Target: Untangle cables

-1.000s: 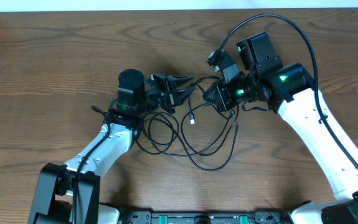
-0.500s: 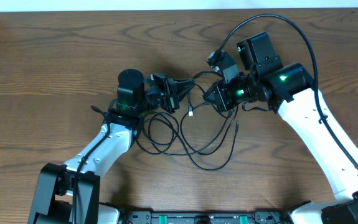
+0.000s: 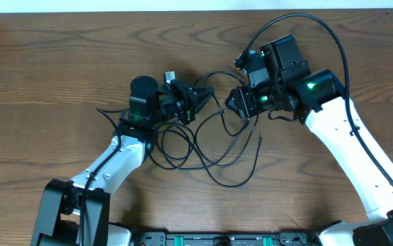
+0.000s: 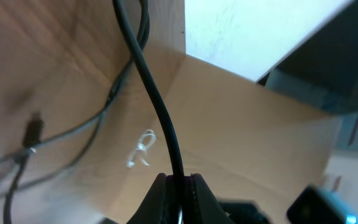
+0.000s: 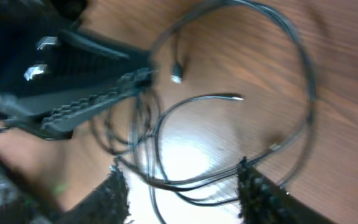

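Note:
Several thin black cables (image 3: 203, 147) lie in a loose tangle on the wooden table (image 3: 59, 61) between the two arms. My left gripper (image 3: 199, 96) is shut on one black cable (image 4: 159, 115), pinched between its fingertips (image 4: 166, 186); from the grip the cable arcs away over the table. My right gripper (image 3: 234, 102) hovers just right of it, open. In the right wrist view its gripper (image 5: 182, 186) has both fingers (image 5: 111, 196) spread wide. Cable loops (image 5: 228, 180) lie on the table beneath them, untouched. A small plug end (image 5: 233, 97) rests on the wood.
The left arm (image 3: 114, 160) reaches in from the bottom left and the right arm (image 3: 350, 147) from the bottom right. A thick black lead (image 3: 319, 31) arcs over the right arm. A white wall edge (image 3: 196, 5) runs along the table's far side.
The right gripper has opened and let go of the cable it held. The left gripper has shut on a black cable and turned slightly, and the loop between the grippers has slackened.

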You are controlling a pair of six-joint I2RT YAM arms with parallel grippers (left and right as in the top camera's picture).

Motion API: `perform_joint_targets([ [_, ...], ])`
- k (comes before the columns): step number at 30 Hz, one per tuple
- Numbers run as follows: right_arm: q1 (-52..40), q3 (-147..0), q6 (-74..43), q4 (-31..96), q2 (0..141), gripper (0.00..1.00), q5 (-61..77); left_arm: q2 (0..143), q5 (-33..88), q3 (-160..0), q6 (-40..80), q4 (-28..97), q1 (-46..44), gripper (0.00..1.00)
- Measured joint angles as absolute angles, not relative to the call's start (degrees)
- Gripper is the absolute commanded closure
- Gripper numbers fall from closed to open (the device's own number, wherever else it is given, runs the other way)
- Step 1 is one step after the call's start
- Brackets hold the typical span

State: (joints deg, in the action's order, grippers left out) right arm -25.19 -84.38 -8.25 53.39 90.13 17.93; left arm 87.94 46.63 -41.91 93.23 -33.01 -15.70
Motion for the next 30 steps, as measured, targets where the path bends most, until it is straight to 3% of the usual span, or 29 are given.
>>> perform_joint_targets([
  [5,-24.8,-84.4,-13.9,53.4,90.1,0.4,9.0,88.0,47.8,-41.8,84.8,-35.4,-15.7,0.92],
  [8,-24.6,-84.4,-17.2,53.5,90.7,0.41,3.5,88.1,51.4,-41.6,80.3,-44.8,-15.7,0.93],
  [11,-24.4,-84.4,-18.8,53.4,92.6,0.48,0.7,88.1,56.4,-41.8,76.2,-51.9,-15.7,0.93],
  [24,-23.4,-84.4,-24.8,54.0,107.2,0.57,-9.7,88.1,67.2,-41.8,70.6,-52.9,-15.2,0.92],
  [30,-18.3,-84.3,-28.8,55.5,111.4,0.6,-14.4,88.1,72.7,-41.8,70.5,-56.3,-7.4,0.93],
])
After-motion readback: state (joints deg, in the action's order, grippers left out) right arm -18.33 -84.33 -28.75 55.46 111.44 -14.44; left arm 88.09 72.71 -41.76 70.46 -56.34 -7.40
